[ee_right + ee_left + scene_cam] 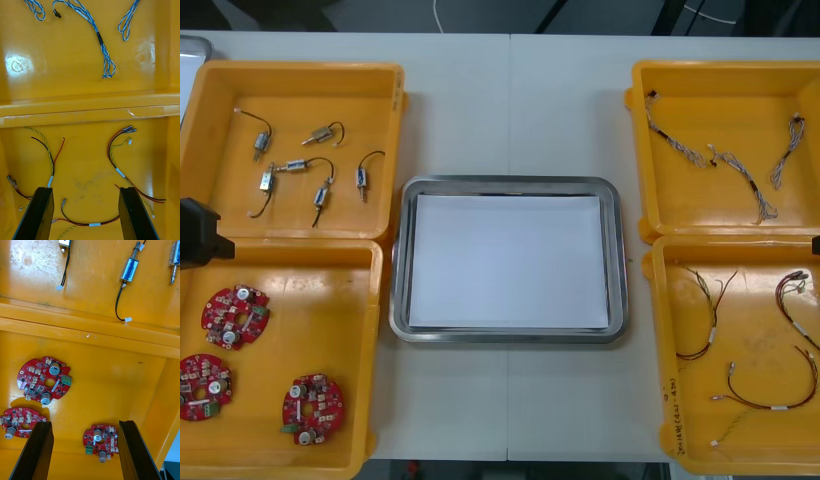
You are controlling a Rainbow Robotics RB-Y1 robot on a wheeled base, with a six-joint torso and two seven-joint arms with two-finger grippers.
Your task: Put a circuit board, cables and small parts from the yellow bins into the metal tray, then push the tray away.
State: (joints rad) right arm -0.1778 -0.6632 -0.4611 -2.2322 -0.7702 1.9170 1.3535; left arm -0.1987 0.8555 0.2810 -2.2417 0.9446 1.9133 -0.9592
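Released jaws on both arms: each gripper's black fingers stand well apart with nothing between them. Over the near left bin hangs the left gripper, part of its arm dark at the table's left edge in the front view. Three round red circuit boards lie flat on that bin's floor, apart from one another; in the left wrist view one of them sits between the fingers, under the tips. Beyond it, the far left bin holds several small metal parts, each trailing a black cable. At the middle of the light table rests the metal tray, white inside, with nothing in it, set between the two pairs of bins. In the far right bin lie twisted blue and white cables. Red and yellow cables are spread loosely in the near right bin, and the right gripper hangs above them, touching none.
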